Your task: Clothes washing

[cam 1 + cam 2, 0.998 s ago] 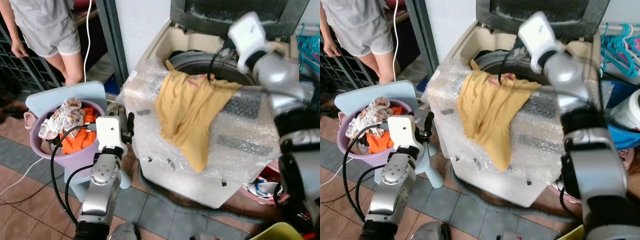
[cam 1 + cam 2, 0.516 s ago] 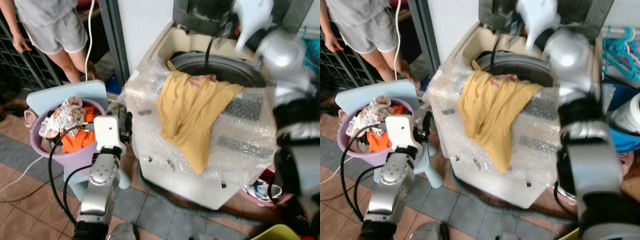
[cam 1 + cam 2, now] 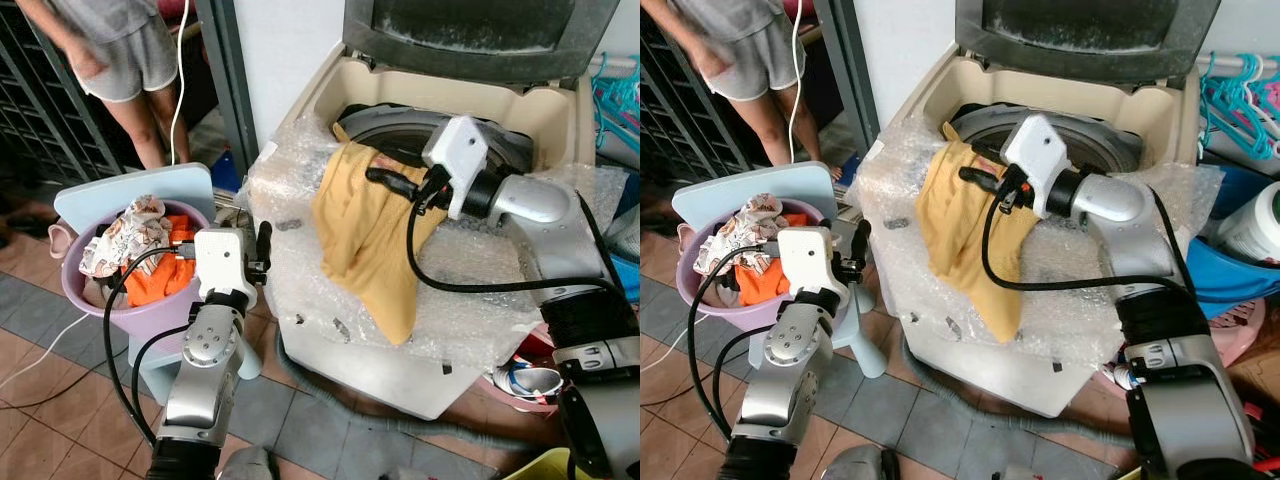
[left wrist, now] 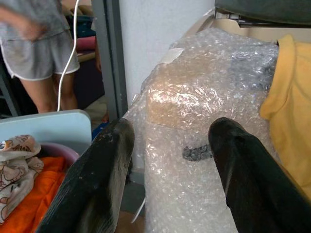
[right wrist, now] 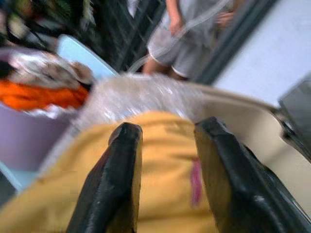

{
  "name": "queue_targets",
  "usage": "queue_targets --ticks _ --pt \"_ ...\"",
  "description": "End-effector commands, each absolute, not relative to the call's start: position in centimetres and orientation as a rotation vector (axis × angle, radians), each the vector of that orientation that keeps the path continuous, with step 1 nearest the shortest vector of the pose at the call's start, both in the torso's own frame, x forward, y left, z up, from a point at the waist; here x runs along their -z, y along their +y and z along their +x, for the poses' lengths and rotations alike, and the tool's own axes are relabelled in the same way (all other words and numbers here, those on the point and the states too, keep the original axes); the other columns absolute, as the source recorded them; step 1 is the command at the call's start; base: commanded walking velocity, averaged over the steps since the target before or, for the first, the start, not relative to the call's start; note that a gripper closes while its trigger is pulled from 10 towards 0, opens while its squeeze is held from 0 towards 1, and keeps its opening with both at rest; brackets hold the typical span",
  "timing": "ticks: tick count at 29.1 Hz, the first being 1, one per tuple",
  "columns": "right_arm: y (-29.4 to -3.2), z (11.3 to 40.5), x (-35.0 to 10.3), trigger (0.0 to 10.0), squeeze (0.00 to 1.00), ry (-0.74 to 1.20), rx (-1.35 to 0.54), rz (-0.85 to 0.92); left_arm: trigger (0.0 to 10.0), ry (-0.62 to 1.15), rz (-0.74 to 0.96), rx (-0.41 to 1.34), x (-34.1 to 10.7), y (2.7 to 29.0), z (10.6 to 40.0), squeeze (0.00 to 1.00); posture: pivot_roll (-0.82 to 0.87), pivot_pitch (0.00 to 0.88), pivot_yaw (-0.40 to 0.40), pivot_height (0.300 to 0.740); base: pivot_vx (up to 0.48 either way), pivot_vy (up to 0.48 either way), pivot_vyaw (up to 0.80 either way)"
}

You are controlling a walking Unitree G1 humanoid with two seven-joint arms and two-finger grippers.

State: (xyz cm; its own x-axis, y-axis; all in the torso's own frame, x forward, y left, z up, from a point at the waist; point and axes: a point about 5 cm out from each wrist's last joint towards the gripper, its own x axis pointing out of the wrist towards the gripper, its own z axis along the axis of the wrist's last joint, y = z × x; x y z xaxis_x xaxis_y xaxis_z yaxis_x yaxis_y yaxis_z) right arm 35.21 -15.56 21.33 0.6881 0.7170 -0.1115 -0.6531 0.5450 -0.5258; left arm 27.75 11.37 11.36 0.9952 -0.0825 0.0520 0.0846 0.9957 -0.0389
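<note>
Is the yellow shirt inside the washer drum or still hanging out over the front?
Mostly out. The yellow shirt drapes from the drum rim down the washer front; right end effector hovers open above it.

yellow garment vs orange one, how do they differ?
The yellow garment hangs spread over the washer's bubble-wrapped front edge; the orange garment lies bunched in the purple basin. The right claw hovers open over the yellow one; a patterned cloth partly covers the orange. Both are outside the drum.

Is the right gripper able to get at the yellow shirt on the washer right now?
Probably yes: the right gripper hovers open just above the yellow shirt draped over the washer, nothing between them.
</note>
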Motion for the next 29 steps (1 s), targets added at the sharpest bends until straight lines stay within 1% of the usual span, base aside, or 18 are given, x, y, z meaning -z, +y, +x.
queue_targets --ticks 1,2,3,4,5,6,7,8,19,26,27,28,29 --pt "-15.5 35.4 -20.7 10.0 1.00 -0.089 -0.783 -0.585 10.0 -0.048 -0.040 0.081 -11.3 11.4 27.8 0.00 -0.07 0.000 0.070 0.740 0.000 0.000 0.00" --pt "-15.5 35.5 -20.2 9.5 1.00 -0.071 -0.761 -0.588 10.0 -0.048 -0.039 0.078 -11.4 11.4 27.8 0.00 -0.06 0.000 0.069 0.740 0.000 0.000 0.00" --pt "-15.5 35.6 -20.1 9.5 1.00 -0.067 -0.755 -0.591 10.0 -0.049 -0.039 0.077 -11.4 11.5 27.8 0.00 -0.06 0.000 0.069 0.740 0.000 0.000 0.00" --pt "-15.5 35.6 -19.9 0.9 1.00 -0.064 -0.749 -0.595 10.0 -0.048 -0.038 0.075 -11.3 11.5 27.8 0.00 -0.06 0.000 0.069 0.740 0.000 0.000 0.00" --pt "-15.5 35.6 -19.6 0.0 1.00 -0.057 -0.738 -0.603 10.0 -0.047 -0.038 0.073 -11.3 11.6 27.7 0.00 -0.07 0.000 0.071 0.740 0.000 0.000 0.00" --pt "-15.5 35.7 -19.4 0.0 1.00 -0.051 -0.729 -0.610 10.0 -0.047 -0.037 0.074 -11.3 11.6 27.7 0.00 -0.07 0.000 0.072 0.740 0.000 0.000 0.00" --pt "-15.6 35.7 -19.3 0.0 0.73 -0.048 -0.722 -0.614 10.0 -0.047 -0.037 0.075 -11.3 11.5 27.7 0.00 -0.07 0.000 0.072 0.740 0.000 0.000 0.00" --pt "-15.6 35.7 -19.2 0.0 0.00 -0.044 -0.711 -0.615 10.0 -0.047 -0.037 0.077 -11.3 11.5 27.7 0.00 -0.07 0.000 0.072 0.740 0.000 0.000 0.00" --pt "-16.5 36.1 -18.2 0.0 0.00 0.034 -0.636 -0.659 10.0 -0.042 -0.040 0.085 -11.2 11.3 27.7 0.00 -0.07 0.000 0.073 0.740 0.000 0.000 0.00" --pt "-17.1 36.0 -16.5 0.0 0.00 0.142 -0.609 -0.687 10.0 -0.038 -0.042 0.082 -11.1 11.2 27.6 0.00 -0.07 0.000 0.065 0.740 0.000 0.000 0.00" --pt "-17.1 35.9 -16.1 6.0 0.00 0.159 -0.613 -0.694 10.0 -0.038 -0.043 0.082 -11.1 11.2 27.6 0.00 -0.07 0.000 0.063 0.740 0.000 0.000 0.00" --pt "-17.1 35.8 -15.6 6.0 0.00 0.180 -0.620 -0.705 10.0 -0.037 -0.043 0.082 -11.1 11.2 27.5 0.00 -0.07 0.000 0.063 0.740 0.000 0.000 0.00" --pt "-17.1 35.5 -14.8 10.0 0.00 0.210 -0.627 -0.731 10.0 -0.035 -0.043 0.081 -11.0 11.2 27.5 0.00 -0.07 0.000 0.063 0.740 0.000 0.000 0.00"
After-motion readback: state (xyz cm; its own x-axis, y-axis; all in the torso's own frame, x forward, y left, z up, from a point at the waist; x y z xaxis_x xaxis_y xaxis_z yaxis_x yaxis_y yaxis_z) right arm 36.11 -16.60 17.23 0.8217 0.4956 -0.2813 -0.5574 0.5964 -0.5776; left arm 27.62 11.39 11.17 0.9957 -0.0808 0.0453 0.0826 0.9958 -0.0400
